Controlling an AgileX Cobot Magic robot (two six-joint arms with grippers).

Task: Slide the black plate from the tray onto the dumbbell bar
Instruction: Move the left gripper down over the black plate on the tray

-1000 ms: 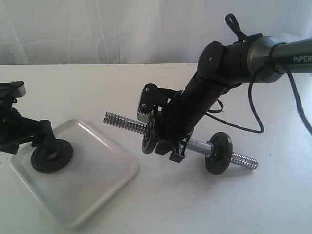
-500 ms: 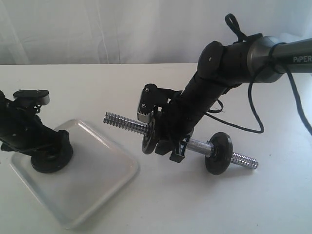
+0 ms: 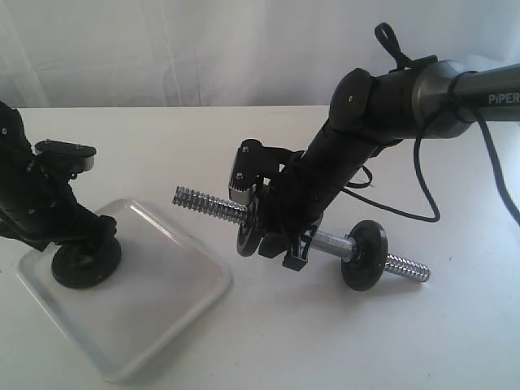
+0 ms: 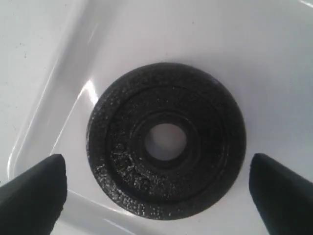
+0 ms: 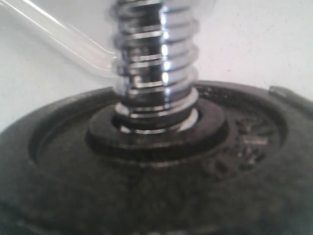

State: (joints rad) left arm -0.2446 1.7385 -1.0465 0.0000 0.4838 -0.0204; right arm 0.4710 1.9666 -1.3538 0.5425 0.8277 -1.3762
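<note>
1. Exterior view:
   - Plate (image 3: 85,262) lies flat at the left end of the tray (image 3: 171,313), and the left gripper (image 3: 84,244) hangs right over it.
   - The bar (image 3: 210,203) is well apart to the right, tilted, with its free threaded end raised and pointing toward the tray.
   - The right gripper (image 3: 286,244) looks clamped on the bar's middle, between an inner disc (image 3: 247,231) and an outer disc (image 3: 362,256).
   - The outer disc rests on the table (image 3: 268,349).

2. Left wrist view:
   - The plate (image 4: 166,139) sits hole-up near a rounded corner of the tray (image 4: 49,98).
   - The fingers (image 4: 34,188) are spread wide, one on each side of the plate, clear of its rim and touching nothing.
   - The step in hand is likely the pickup. Lower the gripper until the pads are level with the rim, keep the plate centred between them, and close across its full width.
   - The tray looks glossy, so the plate may skid if one pad lands first.
   - The tray wall leaves little room on that side, so come straight down.

3. Right wrist view:
   - The coarse thread of the bar (image 5: 155,63) passes through the inner disc (image 5: 146,181). No fingers show here.
   - The hole is only a little wider than the thread. The lifted plate should be turned upright and lined up with the bar's axis before sliding, or the thread may catch it.
</note>
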